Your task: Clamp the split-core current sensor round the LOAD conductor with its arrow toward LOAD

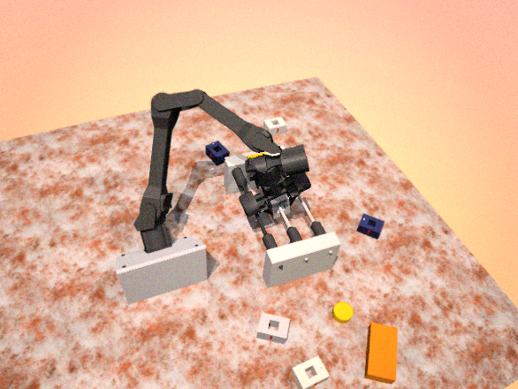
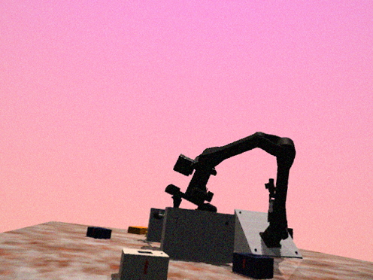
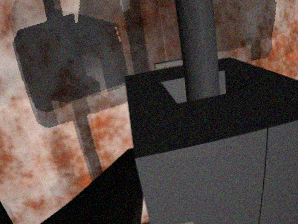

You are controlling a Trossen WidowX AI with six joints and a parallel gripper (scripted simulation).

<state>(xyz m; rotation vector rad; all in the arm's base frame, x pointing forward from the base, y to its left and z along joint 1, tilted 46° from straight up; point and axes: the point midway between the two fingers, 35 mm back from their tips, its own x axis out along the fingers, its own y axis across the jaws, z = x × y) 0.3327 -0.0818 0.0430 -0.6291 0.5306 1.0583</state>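
The grey sensor (image 1: 278, 210) (image 3: 200, 180) encloses a conductor (image 3: 201, 50), which passes through its window; only a thin seam shows on its side in the wrist view. In the top view this looks like the middle of three rods running to the front panel (image 1: 302, 261). My gripper (image 1: 278, 201) reaches down between the rods and appears shut on the sensor. One black finger lies against the sensor's lower left in the wrist view; the other finger is hidden. The sensor's arrow and the LOAD marker cannot be made out.
The back panel (image 1: 234, 174) (image 2: 197, 236) stands behind the gripper. A navy block (image 1: 370, 226) (image 2: 99, 233) lies right of the rods, another (image 1: 216, 155) (image 2: 253, 266) near the back panel. White blocks, a yellow disc (image 1: 343, 312) and an orange block (image 1: 382, 351) (image 2: 137, 230) lie around.
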